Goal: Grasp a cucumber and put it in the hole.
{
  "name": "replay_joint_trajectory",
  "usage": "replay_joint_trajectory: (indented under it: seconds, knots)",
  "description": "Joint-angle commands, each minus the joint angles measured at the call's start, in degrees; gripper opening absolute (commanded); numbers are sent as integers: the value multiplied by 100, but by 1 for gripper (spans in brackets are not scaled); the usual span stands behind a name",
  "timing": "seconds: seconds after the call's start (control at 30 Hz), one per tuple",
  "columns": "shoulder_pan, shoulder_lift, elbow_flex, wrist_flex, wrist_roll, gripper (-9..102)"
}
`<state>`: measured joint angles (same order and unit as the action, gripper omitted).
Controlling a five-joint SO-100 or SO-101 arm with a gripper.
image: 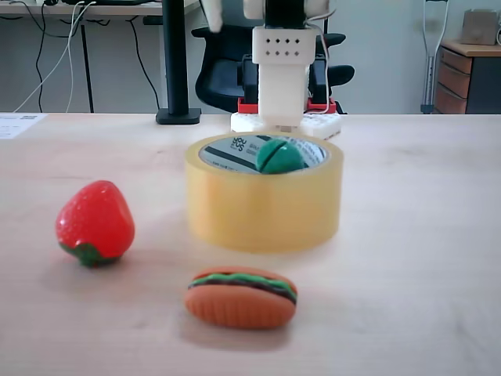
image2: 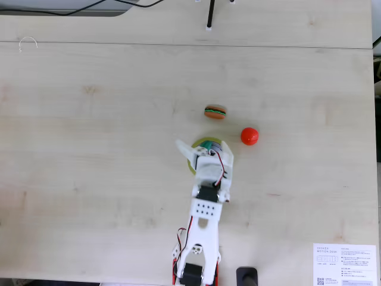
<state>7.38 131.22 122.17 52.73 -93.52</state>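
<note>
Now hovering over the tape roll | cucumber sitting inside the hole, directly below my jaws | jaws spreading wide, holding nothing | judging: closing my empty jaws next

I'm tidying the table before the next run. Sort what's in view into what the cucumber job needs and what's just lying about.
Needed:
- cucumber, sitting in the hole
- hole of the tape roll
- gripper, open above the roll

Lying about:
- strawberry
- burger
- paper sheet at the table corner
</note>
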Motion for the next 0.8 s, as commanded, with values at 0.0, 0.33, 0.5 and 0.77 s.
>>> replay_joint_trajectory:
  seconds: [0.0, 0.33, 0.5, 0.77]
  knots:
    - [132, 589, -439, 79, 9, 46]
    - [176, 2092, 439, 510, 26, 39]
    - [176, 2566, 659, 1336, 35, 27]
    - [176, 3261, 1266, 1758, 35, 19]
